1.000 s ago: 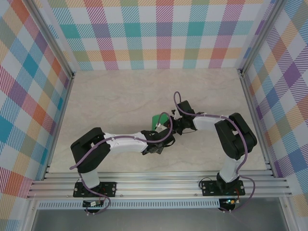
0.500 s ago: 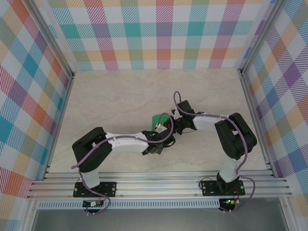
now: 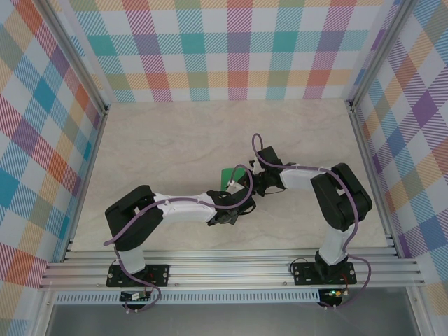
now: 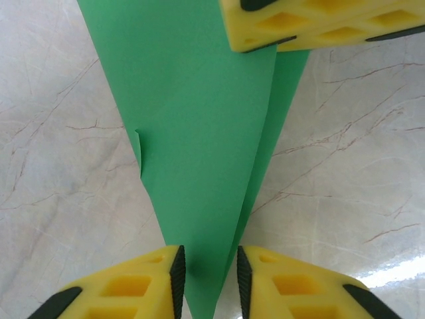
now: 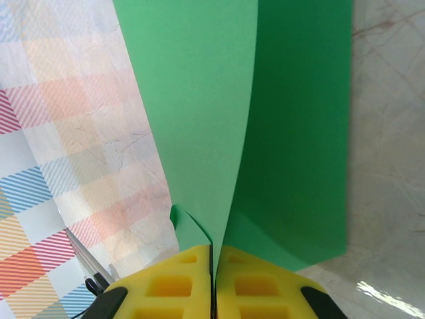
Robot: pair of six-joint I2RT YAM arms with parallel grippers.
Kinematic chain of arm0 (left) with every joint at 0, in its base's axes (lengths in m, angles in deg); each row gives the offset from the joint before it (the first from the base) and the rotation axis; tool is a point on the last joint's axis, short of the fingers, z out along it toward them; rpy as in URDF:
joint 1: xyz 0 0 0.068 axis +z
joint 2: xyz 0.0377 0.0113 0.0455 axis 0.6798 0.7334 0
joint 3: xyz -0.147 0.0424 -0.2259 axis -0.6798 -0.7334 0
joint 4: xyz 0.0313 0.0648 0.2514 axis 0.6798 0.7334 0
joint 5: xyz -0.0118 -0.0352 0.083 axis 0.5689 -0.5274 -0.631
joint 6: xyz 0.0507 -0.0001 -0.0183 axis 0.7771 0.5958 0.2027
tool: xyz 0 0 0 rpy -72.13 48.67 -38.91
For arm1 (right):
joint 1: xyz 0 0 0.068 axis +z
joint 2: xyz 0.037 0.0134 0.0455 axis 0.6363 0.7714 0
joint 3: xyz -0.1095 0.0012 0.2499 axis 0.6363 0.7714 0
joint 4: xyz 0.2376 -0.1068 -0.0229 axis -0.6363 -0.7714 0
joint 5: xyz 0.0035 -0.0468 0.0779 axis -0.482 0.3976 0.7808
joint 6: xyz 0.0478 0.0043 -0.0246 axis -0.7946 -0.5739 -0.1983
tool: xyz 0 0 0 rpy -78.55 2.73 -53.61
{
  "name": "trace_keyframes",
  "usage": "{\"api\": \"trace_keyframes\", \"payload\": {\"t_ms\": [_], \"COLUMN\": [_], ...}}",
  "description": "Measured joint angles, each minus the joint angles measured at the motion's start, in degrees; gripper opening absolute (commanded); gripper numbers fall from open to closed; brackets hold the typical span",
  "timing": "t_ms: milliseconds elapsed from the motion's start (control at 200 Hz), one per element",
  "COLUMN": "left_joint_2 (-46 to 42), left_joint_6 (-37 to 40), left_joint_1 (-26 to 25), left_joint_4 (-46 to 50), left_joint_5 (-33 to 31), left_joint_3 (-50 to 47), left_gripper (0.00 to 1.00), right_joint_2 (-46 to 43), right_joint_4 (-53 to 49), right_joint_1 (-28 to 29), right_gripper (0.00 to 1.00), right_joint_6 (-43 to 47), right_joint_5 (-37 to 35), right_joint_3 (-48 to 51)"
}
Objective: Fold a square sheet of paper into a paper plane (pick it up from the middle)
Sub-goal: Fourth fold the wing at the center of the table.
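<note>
Pinches paper point(image 5: 199, 100) in right gripper point(image 5: 214, 256); straddles its tip with left gripper point(image 4: 208, 276), narrowly spread. Could skew the crease or tear if closed off-centre and pulled.

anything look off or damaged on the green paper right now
Yes, minor: the green paper has a small curled nick on its left edge in the left wrist view, breaking an otherwise straight edge. A small flap also sticks out beside the right gripper, which is shut on the paper.
</note>
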Motion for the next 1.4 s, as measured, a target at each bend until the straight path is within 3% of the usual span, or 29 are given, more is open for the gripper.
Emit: {"api": "trace_keyframes", "payload": {"t_ms": [370,700,865,995,1105,1295,1405], "left_joint_2": [1.4,1.7,1.7,1.7,1.1,-3.6,-5.8], "left_joint_6": [-0.3,-1.1,-1.4,-1.9,-2.7,-4.0,-4.7], "left_joint_1": [-0.2,-0.2,-0.2,-0.2,0.7,4.0,6.2], "left_joint_4": [-0.2,-0.2,-0.4,-1.1,-4.1,-11.6,-15.8], "left_joint_5": [-1.3,-1.7,-1.7,-1.4,-0.3,5.8,10.0], "left_joint_3": [0.0,0.0,0.0,-0.3,-2.4,-8.5,-11.7], "left_gripper": [0.28,0.15,0.04,0.00,0.00,0.00,0.00], "right_joint_2": [0.0,0.0,0.0,0.0,-0.3,-3.7,-6.4], "right_joint_4": [-0.2,-0.3,-0.7,-1.4,-3.4,-7.5,-8.5], "right_joint_1": [0.0,0.0,0.0,0.0,0.0,-0.3,-0.9], "right_gripper": [0.08,0.09,0.12,0.20,0.34,0.44,0.45], "right_joint_6": [0.1,0.2,0.3,0.9,2.2,6.0,7.4], "right_joint_5": [0.0,0.0,0.0,0.0,-0.5,-2.2,-2.7], "right_joint_3": [-0.2,-0.3,-0.5,-0.9,-1.7,-2.6,-2.6]}}
